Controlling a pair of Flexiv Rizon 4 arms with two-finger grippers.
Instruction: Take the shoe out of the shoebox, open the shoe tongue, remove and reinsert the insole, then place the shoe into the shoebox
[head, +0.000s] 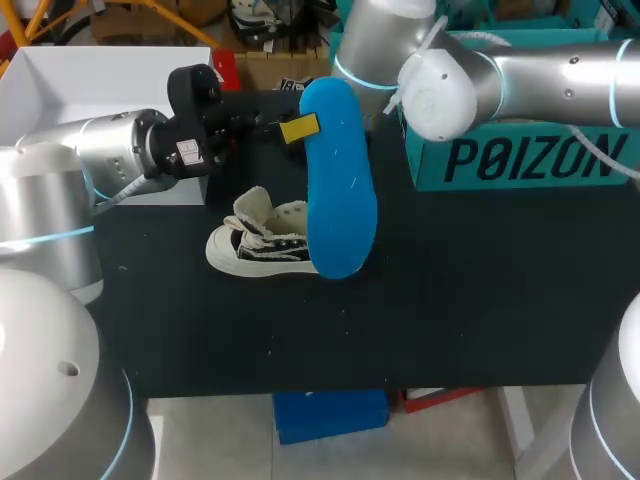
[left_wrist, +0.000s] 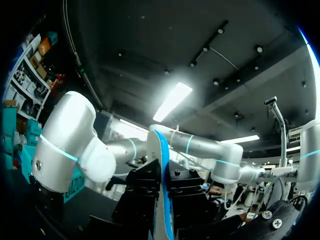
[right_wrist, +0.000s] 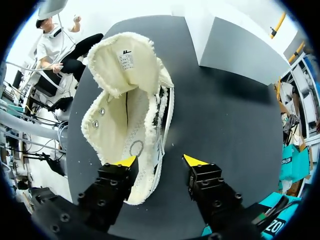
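now left jaws apparently clamp the blue insole (head: 338, 190).

My head camera looked down from above and behind onto the shoe (head: 262, 243) on the bench (head: 470, 300). My right wrist camera shared it, close overhead; my left faced upward, away.

Blue insole (head: 338, 190) upright above cream shoe (head: 262, 240), tongue folded open.

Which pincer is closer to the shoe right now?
Right. The right pincer hangs open just over the shoe; the left pincer is apart from it, shut on the raised insole.
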